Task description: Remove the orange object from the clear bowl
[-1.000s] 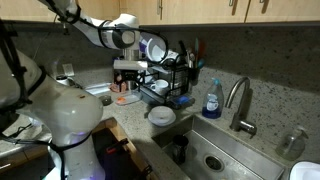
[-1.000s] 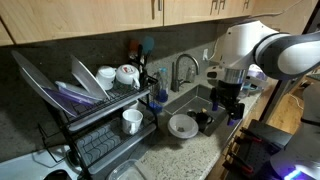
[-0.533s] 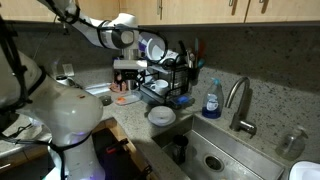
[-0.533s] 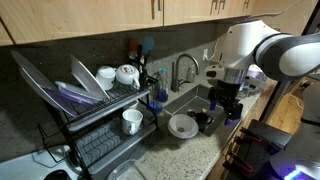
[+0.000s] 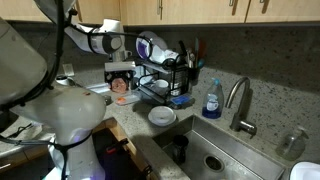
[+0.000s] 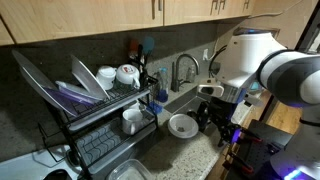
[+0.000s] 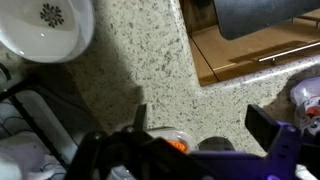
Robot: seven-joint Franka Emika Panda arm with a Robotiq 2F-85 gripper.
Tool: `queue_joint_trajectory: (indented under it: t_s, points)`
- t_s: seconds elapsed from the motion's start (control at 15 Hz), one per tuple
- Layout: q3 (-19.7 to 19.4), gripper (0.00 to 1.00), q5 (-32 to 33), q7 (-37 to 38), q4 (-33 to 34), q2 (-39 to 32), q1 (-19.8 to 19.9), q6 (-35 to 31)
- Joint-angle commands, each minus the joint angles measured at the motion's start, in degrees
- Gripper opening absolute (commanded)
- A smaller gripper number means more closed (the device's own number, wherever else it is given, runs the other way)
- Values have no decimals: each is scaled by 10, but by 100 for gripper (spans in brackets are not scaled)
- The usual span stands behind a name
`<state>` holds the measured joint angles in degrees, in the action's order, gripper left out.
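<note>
In the wrist view my gripper (image 7: pixel 200 112) is open, its dark fingers (image 7: pixel 264 124) spread wide over the speckled counter. The orange object (image 7: pixel 178 146) lies in the clear bowl (image 7: pixel 160 134) at the bottom edge, between and behind the fingers, half hidden by the gripper body. In an exterior view the gripper (image 5: pixel 120 73) hangs high and to the side of the orange object (image 5: pixel 120 87) at the counter's left end. In an exterior view the bowl is in sight.
A white dish (image 5: pixel 162 116) sits on the counter by the sink (image 5: pixel 215 160); it also shows in the wrist view (image 7: pixel 45 25). A dish rack (image 5: pixel 165 70), a blue soap bottle (image 5: pixel 212 100) and a faucet (image 5: pixel 238 100) stand behind. The counter edge and wooden cabinet (image 7: pixel 250 50) lie beyond the fingers.
The arm has swung away from the dish rack and sink toward the counter end. The gripper now sits high over the counter, to the side of the orange object and bowl, still open.
</note>
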<state>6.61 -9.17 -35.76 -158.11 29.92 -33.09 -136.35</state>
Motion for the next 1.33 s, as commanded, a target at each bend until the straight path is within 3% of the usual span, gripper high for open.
queue_joint_trajectory:
  t_s: [0.0,0.2,0.47,0.8,1.0,1.07,1.27]
  points:
    - [4,100,-37,-19,38,-78,-37,-55]
    - [2,100,-65,-31,74,-139,-63,-88]
    - [21,100,-87,-41,134,-207,-64,-97]
    - [72,100,-48,-6,217,-299,-30,-121]
    - [106,100,11,29,267,-349,-4,-106]
    - [115,100,-14,10,230,-315,7,-112]
    - [136,100,-7,16,240,-333,26,-112]
